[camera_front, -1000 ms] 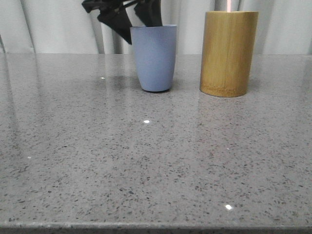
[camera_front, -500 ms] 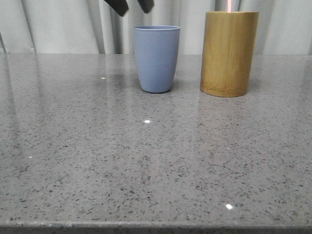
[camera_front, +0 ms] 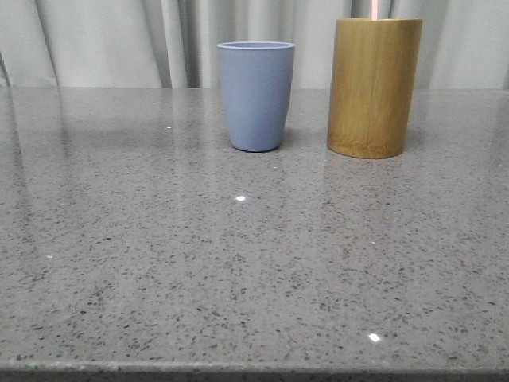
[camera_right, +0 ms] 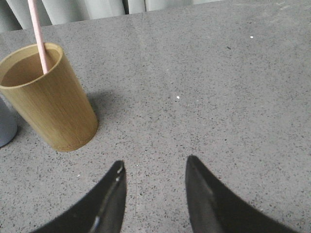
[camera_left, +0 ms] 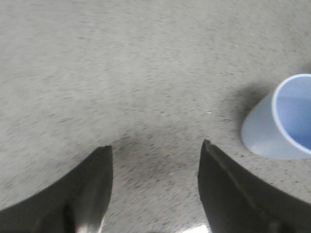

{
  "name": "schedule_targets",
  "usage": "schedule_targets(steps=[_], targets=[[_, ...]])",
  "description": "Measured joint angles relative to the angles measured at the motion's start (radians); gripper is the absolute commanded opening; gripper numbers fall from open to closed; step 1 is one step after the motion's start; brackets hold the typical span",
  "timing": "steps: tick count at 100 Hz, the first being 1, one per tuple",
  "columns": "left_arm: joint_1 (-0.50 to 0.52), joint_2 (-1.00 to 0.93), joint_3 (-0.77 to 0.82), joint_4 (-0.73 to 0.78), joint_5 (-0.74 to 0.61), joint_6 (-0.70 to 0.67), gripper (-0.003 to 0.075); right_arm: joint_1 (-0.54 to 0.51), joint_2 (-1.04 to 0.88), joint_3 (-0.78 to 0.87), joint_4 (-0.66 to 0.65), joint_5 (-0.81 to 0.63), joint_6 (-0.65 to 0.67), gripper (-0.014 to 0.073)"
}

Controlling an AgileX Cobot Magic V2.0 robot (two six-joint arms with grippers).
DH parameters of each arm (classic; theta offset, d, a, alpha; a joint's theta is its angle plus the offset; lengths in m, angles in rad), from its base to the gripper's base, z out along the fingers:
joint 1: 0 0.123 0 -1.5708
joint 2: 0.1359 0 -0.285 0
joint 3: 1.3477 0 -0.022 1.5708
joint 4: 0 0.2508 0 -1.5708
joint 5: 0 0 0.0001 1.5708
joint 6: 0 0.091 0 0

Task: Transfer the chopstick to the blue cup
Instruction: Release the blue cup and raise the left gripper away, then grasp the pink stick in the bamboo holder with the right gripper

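The blue cup stands upright at the back middle of the table and looks empty in the left wrist view. One pale pink chopstick sticks up out of the taller bamboo holder just right of the cup; it also shows in the right wrist view, leaning in the holder. My left gripper is open and empty above bare table beside the cup. My right gripper is open and empty above the table, apart from the holder. Neither gripper shows in the front view.
The grey speckled table runs to a front edge at the bottom of the front view. A pale curtain hangs behind the two containers.
The left gripper, which was at the blue cup's rim, has risen out of the top of the front view. The cup has shifted slightly. The holder has not moved.
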Motion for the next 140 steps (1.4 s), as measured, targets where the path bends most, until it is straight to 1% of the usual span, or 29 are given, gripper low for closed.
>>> schedule_targets(steps=[13, 31, 48, 62, 76, 100, 127, 140], targets=[[0.063, -0.157, 0.167, 0.005, -0.071, -0.014, 0.0377, 0.002, 0.014, 0.000, 0.000, 0.003, 0.000, 0.0312], [0.138, -0.353, 0.374, 0.025, -0.113, -0.016, 0.0377, 0.045, 0.057, 0.000, 0.000, 0.008, -0.004, 0.0312], [0.174, -0.545, 0.556, 0.032, -0.174, -0.017, 0.0377, 0.084, 0.105, -0.004, 0.000, 0.008, -0.006, 0.0312], [0.184, -0.669, 0.658, 0.038, -0.204, -0.018, 0.0377, 0.089, 0.147, -0.041, 0.000, 0.008, -0.006, 0.0312], [0.184, -0.750, 0.728, 0.042, -0.216, -0.018, 0.0377, 0.089, 0.196, -0.108, 0.000, 0.008, -0.007, 0.0312], [0.184, -0.835, 0.788, 0.046, -0.218, -0.018, 0.0377, 0.097, 0.314, -0.246, 0.000, 0.008, -0.007, 0.0312], [0.184, -0.846, 0.822, 0.048, -0.218, -0.018, 0.0377, 0.186, 0.488, -0.428, 0.000, 0.002, -0.007, 0.0312], [0.184, -0.846, 0.822, 0.048, -0.218, -0.020, 0.0377, 0.213, 0.587, -0.500, 0.000, -0.011, -0.007, 0.0312]])
